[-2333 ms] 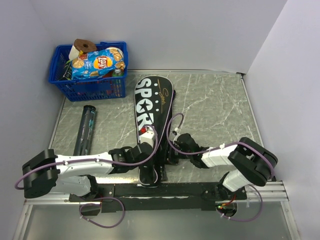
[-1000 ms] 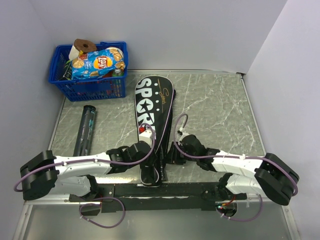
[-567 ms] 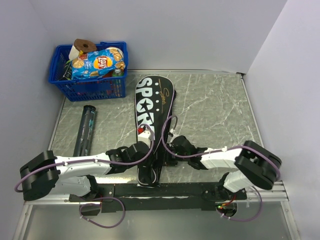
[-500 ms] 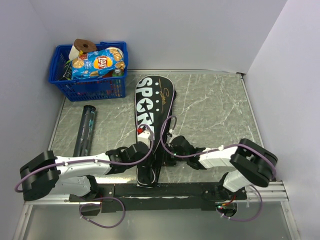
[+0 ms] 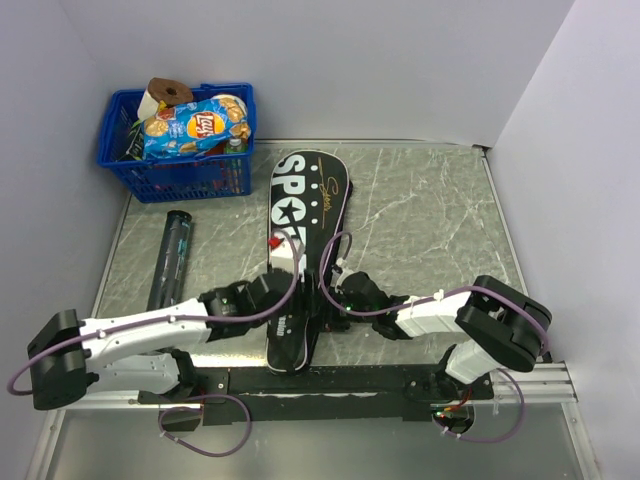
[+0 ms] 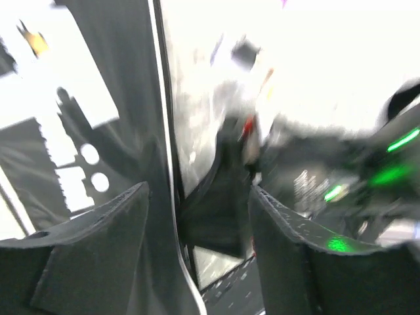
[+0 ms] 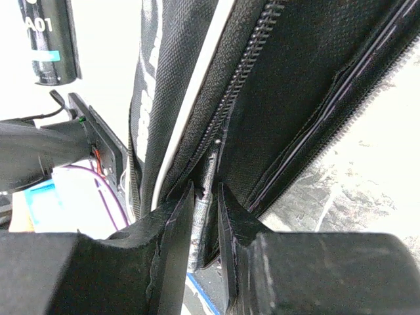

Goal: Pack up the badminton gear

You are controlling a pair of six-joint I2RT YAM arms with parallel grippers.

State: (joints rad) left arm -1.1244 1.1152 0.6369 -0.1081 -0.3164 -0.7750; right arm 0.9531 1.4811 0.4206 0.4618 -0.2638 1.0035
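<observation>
1 grey tabletop (image 5: pixel 430 220) carries the black cover (image 5: pixel 305 215), with the dark tube (image 5: pixel 172 258) left of it. At the cover's near end the left pincer (image 6: pixel 197 210) stands open over its edge. The right pincer (image 7: pixel 205 197) grips what looks like the zip pull (image 7: pixel 209 172). Likely zipping; next, draw the pull steadily along the cover.

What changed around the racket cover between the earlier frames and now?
The left gripper opened its jaws, releasing the large black racket-shaped cover, and its arm rose. The cover's near end swung slightly left. The right gripper edged left onto the cover's zipper edge, jaws pinched there. The dark cylindrical tube and blue plastic basket stayed put.
</observation>
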